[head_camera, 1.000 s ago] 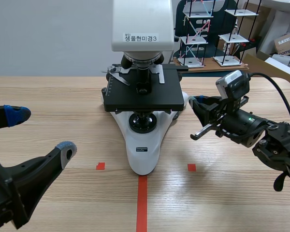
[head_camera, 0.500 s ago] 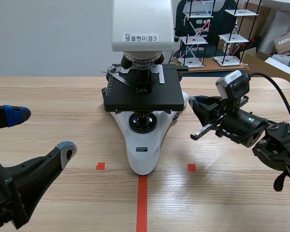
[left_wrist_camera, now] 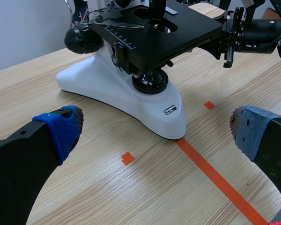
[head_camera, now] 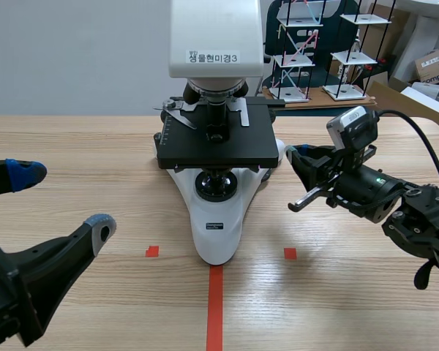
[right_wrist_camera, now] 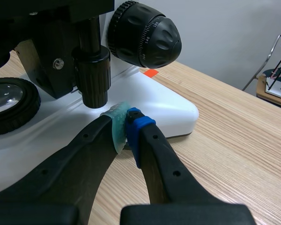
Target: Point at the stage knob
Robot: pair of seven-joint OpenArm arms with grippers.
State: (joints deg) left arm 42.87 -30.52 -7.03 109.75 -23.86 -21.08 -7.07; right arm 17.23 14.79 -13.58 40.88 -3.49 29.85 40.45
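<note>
The white-and-black microscope (head_camera: pixel 216 219) stands at the middle of the wooden table (head_camera: pixel 95 146). The black right gripper (right_wrist_camera: pixel 126 123) lies at its right side, tips just below the black cylindrical stage knob (right_wrist_camera: pixel 94 77) that hangs under the stage. The black left gripper (head_camera: pixel 63 201) sits at the near left, well apart from the microscope. Wire-frame shelf models (head_camera: pixel 291 60) stand behind the table, to the right.

This looks like a lab or teaching room: a white microscope (head_camera: pixel 216 219) stands on a wooden counter (head_camera: pixel 80 153) with orange-red tape marks (head_camera: pixel 215 307). Stick-frame models (head_camera: pixel 301 51) and cardboard boxes (head_camera: pixel 433 64) fill the frame's upper right.
</note>
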